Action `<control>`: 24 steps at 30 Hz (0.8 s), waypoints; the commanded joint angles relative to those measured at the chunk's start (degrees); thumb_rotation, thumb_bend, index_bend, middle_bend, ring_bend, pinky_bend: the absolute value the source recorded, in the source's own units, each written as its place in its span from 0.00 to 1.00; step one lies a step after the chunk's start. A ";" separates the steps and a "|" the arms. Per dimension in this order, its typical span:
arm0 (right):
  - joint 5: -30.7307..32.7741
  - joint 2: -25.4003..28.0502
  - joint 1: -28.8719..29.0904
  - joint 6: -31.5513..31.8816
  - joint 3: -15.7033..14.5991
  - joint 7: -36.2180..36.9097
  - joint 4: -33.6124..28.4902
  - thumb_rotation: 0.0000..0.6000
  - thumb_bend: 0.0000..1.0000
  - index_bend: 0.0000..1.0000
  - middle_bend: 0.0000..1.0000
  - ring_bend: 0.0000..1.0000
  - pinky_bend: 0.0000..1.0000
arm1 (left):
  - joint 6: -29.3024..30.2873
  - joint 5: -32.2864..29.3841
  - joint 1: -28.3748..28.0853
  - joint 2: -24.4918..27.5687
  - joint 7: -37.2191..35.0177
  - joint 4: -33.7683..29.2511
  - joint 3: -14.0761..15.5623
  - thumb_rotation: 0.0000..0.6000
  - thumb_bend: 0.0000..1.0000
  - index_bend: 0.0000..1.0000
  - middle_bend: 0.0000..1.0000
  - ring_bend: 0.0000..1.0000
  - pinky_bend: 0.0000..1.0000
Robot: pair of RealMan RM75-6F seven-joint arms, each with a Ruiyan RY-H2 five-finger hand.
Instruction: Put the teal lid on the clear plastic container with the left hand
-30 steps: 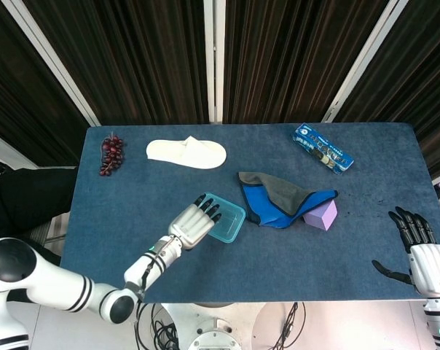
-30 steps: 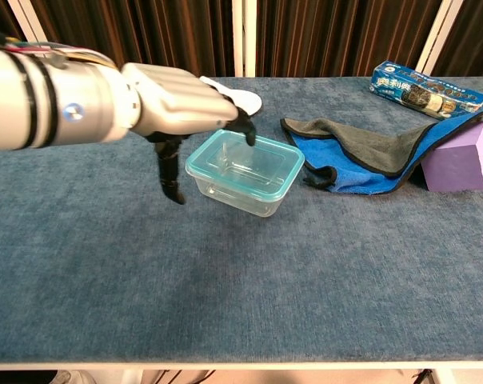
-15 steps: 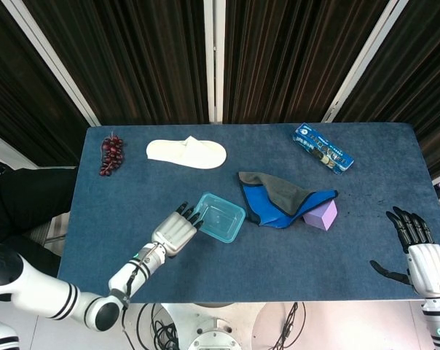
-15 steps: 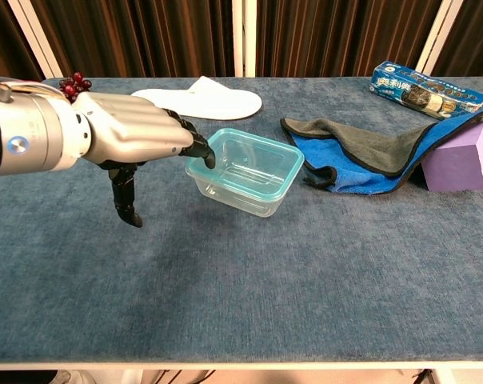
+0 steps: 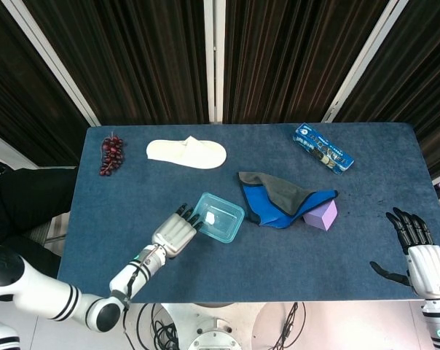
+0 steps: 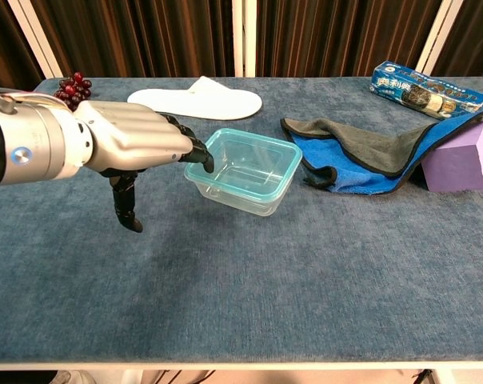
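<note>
The clear plastic container (image 5: 218,216) (image 6: 245,170) stands mid-table with the teal lid (image 6: 243,162) lying on top of it. My left hand (image 5: 175,235) (image 6: 133,144) is just left of it. Its fingers are stretched out flat, the thumb hangs down, and the dark fingertips (image 6: 200,156) touch the lid's left edge. It holds nothing. My right hand (image 5: 417,251) is held above the table's near right corner, fingers spread and empty; the chest view does not show it.
A blue and grey cloth (image 5: 282,197) (image 6: 369,156) and a purple block (image 5: 321,214) (image 6: 457,158) lie right of the container. A white slipper (image 5: 186,153), dark grapes (image 5: 111,154) and a blue snack pack (image 5: 322,147) lie along the far side.
My left hand has drawn back from above the container to its left side and lowered a little. The right hand has stayed put.
</note>
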 commanded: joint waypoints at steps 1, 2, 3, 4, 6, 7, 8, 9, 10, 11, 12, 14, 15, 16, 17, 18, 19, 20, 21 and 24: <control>0.01 -0.03 0.04 -0.05 0.02 0.02 -0.01 1.00 0.06 0.00 0.02 0.00 0.00 | 0.90 3.69 0.67 0.75 -0.58 -1.68 -0.75 1.00 0.08 0.16 0.10 0.00 0.00; 0.02 -0.06 0.07 -0.11 0.03 0.02 -0.01 1.00 0.06 0.00 0.02 0.00 0.00 | 0.77 4.54 0.67 0.78 -0.59 -1.90 -0.89 1.00 0.08 0.16 0.10 0.00 0.00; 0.01 -0.07 0.10 -0.16 0.02 0.01 -0.01 1.00 0.06 0.00 0.02 0.00 0.00 | 0.61 5.37 0.64 0.68 -0.52 -1.98 -1.05 1.00 0.08 0.16 0.10 0.00 0.00; -0.02 -0.08 0.11 -0.16 0.02 -0.01 -0.01 1.00 0.06 0.00 0.02 0.00 0.00 | 0.31 6.58 0.55 0.35 -0.40 -1.86 -1.24 1.00 0.08 0.16 0.10 0.00 0.00; -0.03 -0.09 0.07 -0.08 0.01 0.01 0.01 1.00 0.06 0.00 0.02 0.00 0.00 | -0.22 8.03 0.43 -0.36 -0.27 -1.52 -1.55 1.00 0.07 0.16 0.10 0.00 0.00; 0.00 -0.08 0.02 -0.01 0.01 0.03 0.04 1.00 0.06 0.00 0.02 0.00 0.00 | -0.66 8.56 0.27 -0.88 -0.12 -1.36 -1.79 1.00 0.07 0.16 0.10 0.00 0.00; 0.04 -0.06 -0.03 0.03 0.01 0.06 0.07 1.00 0.06 0.00 0.02 0.00 0.00 | -1.02 8.81 0.12 -1.26 0.02 -1.25 -1.98 1.00 0.07 0.16 0.10 0.00 0.00; 0.08 -0.05 -0.08 0.08 0.00 0.09 0.09 1.00 0.06 0.00 0.02 0.00 0.00 | -1.35 8.93 -0.05 -1.67 0.25 -1.12 -2.14 1.00 0.07 0.16 0.10 0.00 0.00; 0.12 -0.03 -0.16 0.15 -0.02 0.16 0.13 1.00 0.06 0.00 0.02 0.00 0.00 | -1.77 8.98 -0.30 -2.22 0.61 -0.92 -2.34 1.00 0.07 0.16 0.10 0.00 0.00; 0.14 -0.02 -0.22 0.20 -0.04 0.22 0.18 1.00 0.06 0.00 0.02 0.00 0.00 | -1.99 8.95 -0.46 -2.71 0.89 -0.67 -2.50 1.00 0.07 0.16 0.09 0.00 0.00; 0.18 -0.02 -0.26 0.22 -0.05 0.27 0.24 1.00 0.06 0.00 0.02 0.00 0.00 | -2.19 8.84 -0.64 -3.24 1.26 -0.33 -2.62 1.00 0.07 0.16 0.09 0.00 0.00; 0.22 -0.06 -0.30 0.21 -0.08 0.44 0.38 1.00 0.06 0.00 0.02 0.00 0.00 | -2.74 8.08 -1.12 -4.54 2.23 0.70 -2.80 1.00 0.07 0.16 0.10 0.00 0.00; 0.21 -0.09 -0.32 0.22 -0.10 0.53 0.46 1.00 0.06 0.00 0.02 0.00 0.00 | -3.08 7.53 -1.34 -5.09 2.51 1.23 -2.91 1.00 0.07 0.16 0.09 0.00 0.00; 0.18 -0.15 -0.32 0.24 -0.10 0.63 0.56 1.00 0.06 0.00 0.02 0.00 0.00 | -3.44 6.73 -1.55 -5.80 2.73 2.00 -3.11 1.00 0.07 0.16 0.10 0.00 0.00; 0.14 -0.19 -0.33 0.26 -0.12 0.70 0.63 1.00 0.06 0.00 0.02 0.00 0.00 | -3.56 6.17 -1.72 -6.26 3.07 2.58 -3.17 1.00 0.07 0.16 0.10 0.00 0.00; 0.11 -0.22 -0.35 0.27 -0.15 0.77 0.72 1.00 0.06 0.00 0.02 0.00 0.00 | -3.59 5.66 -1.88 -6.62 3.51 3.04 -3.16 1.00 0.07 0.16 0.09 0.00 0.00; 0.12 -0.27 -0.37 0.29 -0.16 0.87 0.83 1.00 0.06 0.00 0.02 0.00 0.00 | -3.45 5.09 -1.98 -7.04 3.95 3.44 -3.16 1.00 0.07 0.16 0.10 0.00 0.00; 0.15 -0.30 -0.39 0.27 -0.17 0.95 0.91 1.00 0.06 0.00 0.02 0.00 0.00 | -3.32 4.72 -1.99 -7.26 4.16 3.61 -3.15 1.00 0.07 0.16 0.10 0.00 0.00; 0.19 -0.33 -0.40 0.23 -0.18 1.03 1.00 1.00 0.06 0.00 0.02 0.00 0.00 | -3.25 4.32 -1.99 -7.39 4.30 3.67 -3.13 1.00 0.07 0.16 0.10 0.00 0.00; 0.25 -0.48 -0.34 0.11 -0.16 1.32 1.28 1.00 0.06 0.00 0.02 0.00 0.00 | -3.07 2.94 -2.07 -7.52 4.79 3.61 -3.08 1.00 0.07 0.16 0.10 0.00 0.00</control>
